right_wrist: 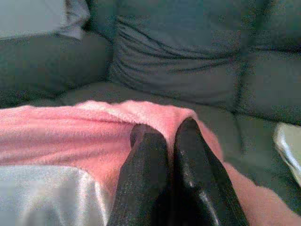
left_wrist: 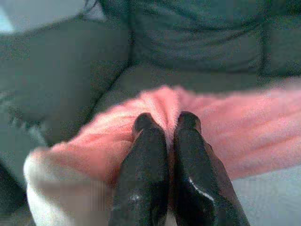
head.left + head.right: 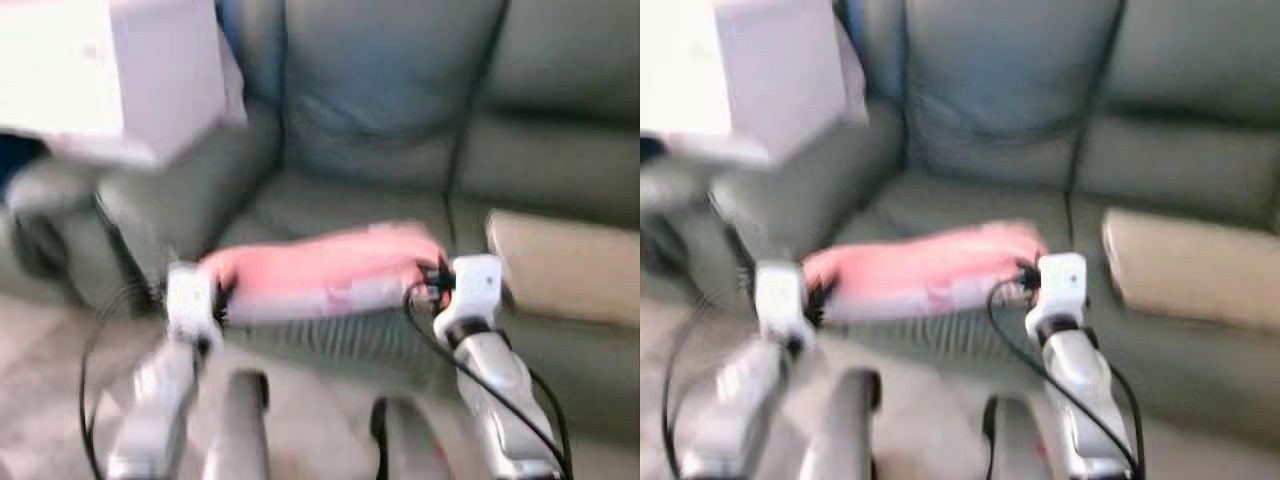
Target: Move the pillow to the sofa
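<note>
In the blurred head views, the pink pillow (image 3: 320, 272) hangs stretched between the left claw (image 3: 222, 300) and the right claw (image 3: 432, 277), each gripping one end, with the grey-green sofa (image 3: 400, 120) seat just beyond both claws. The left wrist view shows the left claw's fingers (image 2: 146, 160) pinched nearly together on a fold of pink fabric. The right wrist view shows the right claw likewise closed tight on the pillow's far end.

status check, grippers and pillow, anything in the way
Left gripper and right gripper both shut on pink pillow. Pillow held over sofa seat. Beige cushion alongside.
</note>
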`<state>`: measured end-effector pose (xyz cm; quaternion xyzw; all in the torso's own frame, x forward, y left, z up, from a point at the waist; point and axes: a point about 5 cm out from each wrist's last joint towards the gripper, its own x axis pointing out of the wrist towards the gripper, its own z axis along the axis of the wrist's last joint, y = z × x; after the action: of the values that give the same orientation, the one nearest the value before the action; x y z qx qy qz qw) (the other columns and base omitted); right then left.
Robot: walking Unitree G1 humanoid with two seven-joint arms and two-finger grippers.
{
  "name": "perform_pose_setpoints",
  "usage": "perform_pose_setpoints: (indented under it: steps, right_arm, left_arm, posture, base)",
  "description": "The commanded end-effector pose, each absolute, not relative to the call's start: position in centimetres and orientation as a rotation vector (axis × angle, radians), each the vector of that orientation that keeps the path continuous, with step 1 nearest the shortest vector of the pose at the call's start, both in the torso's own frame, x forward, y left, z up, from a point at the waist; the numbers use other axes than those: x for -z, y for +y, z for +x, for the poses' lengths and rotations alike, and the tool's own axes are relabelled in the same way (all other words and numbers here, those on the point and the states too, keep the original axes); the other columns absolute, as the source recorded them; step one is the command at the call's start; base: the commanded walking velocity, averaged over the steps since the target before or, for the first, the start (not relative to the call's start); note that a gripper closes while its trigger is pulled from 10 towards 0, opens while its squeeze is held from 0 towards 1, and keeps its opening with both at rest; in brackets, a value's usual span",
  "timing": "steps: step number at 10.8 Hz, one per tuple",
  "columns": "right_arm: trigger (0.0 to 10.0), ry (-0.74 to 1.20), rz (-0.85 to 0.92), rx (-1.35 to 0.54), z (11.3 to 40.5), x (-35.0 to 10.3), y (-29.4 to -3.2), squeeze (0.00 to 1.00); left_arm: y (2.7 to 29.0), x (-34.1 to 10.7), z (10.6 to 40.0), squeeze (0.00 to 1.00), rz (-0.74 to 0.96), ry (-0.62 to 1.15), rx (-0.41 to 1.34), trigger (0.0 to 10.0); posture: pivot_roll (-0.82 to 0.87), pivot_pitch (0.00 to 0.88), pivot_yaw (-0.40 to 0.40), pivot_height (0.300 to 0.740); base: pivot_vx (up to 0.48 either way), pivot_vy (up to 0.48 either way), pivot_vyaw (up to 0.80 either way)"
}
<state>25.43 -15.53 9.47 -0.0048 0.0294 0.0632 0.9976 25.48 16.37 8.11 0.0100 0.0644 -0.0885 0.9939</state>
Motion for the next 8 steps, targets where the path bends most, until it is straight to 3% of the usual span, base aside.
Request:
perform_pose_setpoints:
  steps: [1,6,8]
  right_arm:
    - [10.0,0.004,-0.019,-0.073,25.84,-10.58,-16.88,0.0]
    - [10.0,-0.01,-0.037,-0.067,26.34,-10.7,-17.06,0.0]
    - [10.0,-0.02,-0.051,-0.06,26.68,-10.87,-17.22,0.0]
  left_arm:
    - [16.36,-9.07,25.97,0.0,0.031,0.084,0.166,10.0]
    - [15.7,-9.62,26.51,0.0,0.015,0.043,0.191,10.0]
    - [15.61,-9.62,26.53,0.0,0.011,0.039,0.195,10.0]
  posture:
    - [0.02,0.0,-0.052,0.597]
    - [0.01,0.0,-0.049,0.597]
    - [0.01,0.0,-0.049,0.597]
  base:
    - [0.0,0.0,0.0]
    - [0.0,0.0,0.0]
    - [0.266,0.0,0.0]
